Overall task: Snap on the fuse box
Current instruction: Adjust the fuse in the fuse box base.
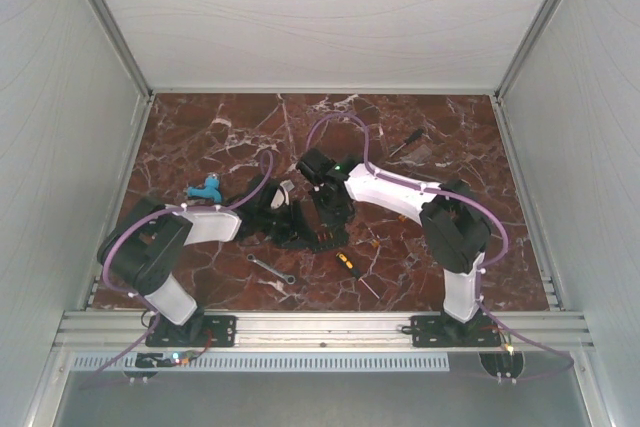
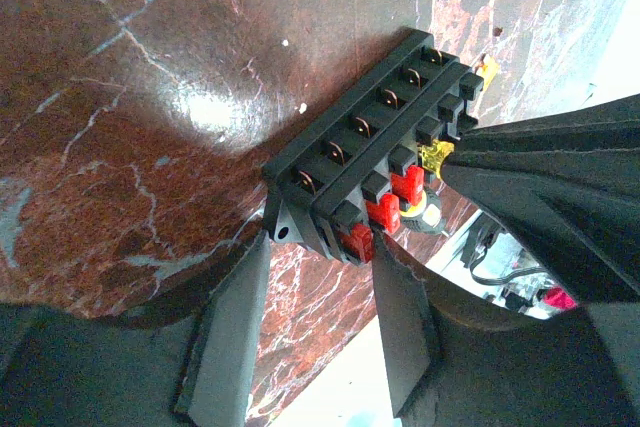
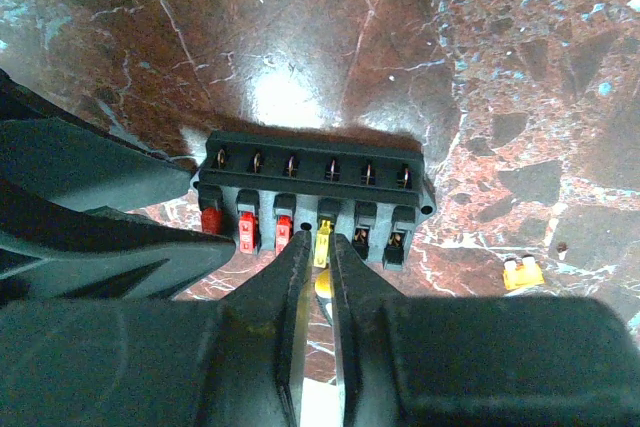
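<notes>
- Where the two arms are bolted at the near edge, a silver wrench (image 1: 270, 268) and a yellow-and-black screwdriver (image 1: 347, 263) lie on the red marble table (image 1: 200, 137) just ahead of the bases.
- Mid-table, both arms meet at the fuse box (image 3: 310, 172), a black block with its slots uncovered.
- The left gripper (image 2: 320, 247) clamps one short end of the box, with a finger pressed against either side.
- The right gripper (image 3: 320, 247) has its fingers nearly together, pinching a yellow fuse (image 3: 322, 243) at the fourth of the front row's six slots, beside three red fuses (image 3: 245, 232).
- Whether the box rests on the marble or is held just off it cannot be told.
- A loose yellow fuse (image 3: 522, 273) lies on the marble near the box.
- Farther back, a blue object (image 1: 205, 189) sits at left and a dark slender tool (image 1: 405, 142) lies toward the right rear.
</notes>
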Controlling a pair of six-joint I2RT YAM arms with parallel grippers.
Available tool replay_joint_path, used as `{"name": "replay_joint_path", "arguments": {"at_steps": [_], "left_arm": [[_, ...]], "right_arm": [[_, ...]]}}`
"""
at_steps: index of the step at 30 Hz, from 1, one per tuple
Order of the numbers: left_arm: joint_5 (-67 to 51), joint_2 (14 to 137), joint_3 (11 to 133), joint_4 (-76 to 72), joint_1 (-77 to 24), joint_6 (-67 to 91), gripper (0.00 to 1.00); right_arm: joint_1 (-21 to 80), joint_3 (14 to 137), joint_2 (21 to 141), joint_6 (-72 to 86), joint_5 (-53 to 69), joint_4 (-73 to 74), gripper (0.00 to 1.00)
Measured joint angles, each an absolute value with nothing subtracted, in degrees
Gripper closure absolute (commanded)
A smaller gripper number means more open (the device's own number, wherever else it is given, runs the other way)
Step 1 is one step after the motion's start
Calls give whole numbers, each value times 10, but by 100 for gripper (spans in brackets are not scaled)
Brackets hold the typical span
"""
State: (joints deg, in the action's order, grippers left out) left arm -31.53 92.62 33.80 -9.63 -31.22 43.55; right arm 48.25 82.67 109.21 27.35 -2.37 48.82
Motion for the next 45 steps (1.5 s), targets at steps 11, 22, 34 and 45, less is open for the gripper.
{"name": "replay_joint_path", "arguments": {"at_steps": [11, 22, 34, 45], "left_arm": [[-316, 926, 338, -96, -312, 436, 54], [-316, 926, 338, -96, -312, 436, 55], [-316, 926, 338, -96, -312, 436, 55], [-316, 926, 338, -96, -312, 437, 55]], "right_arm": [[482, 818, 1097, 289, -20, 493, 98], [482, 818, 1103, 294, -21, 491, 100], [475, 807, 1116, 292, -24, 484, 100], [481, 792, 1098, 280, -30, 460, 92]]}}
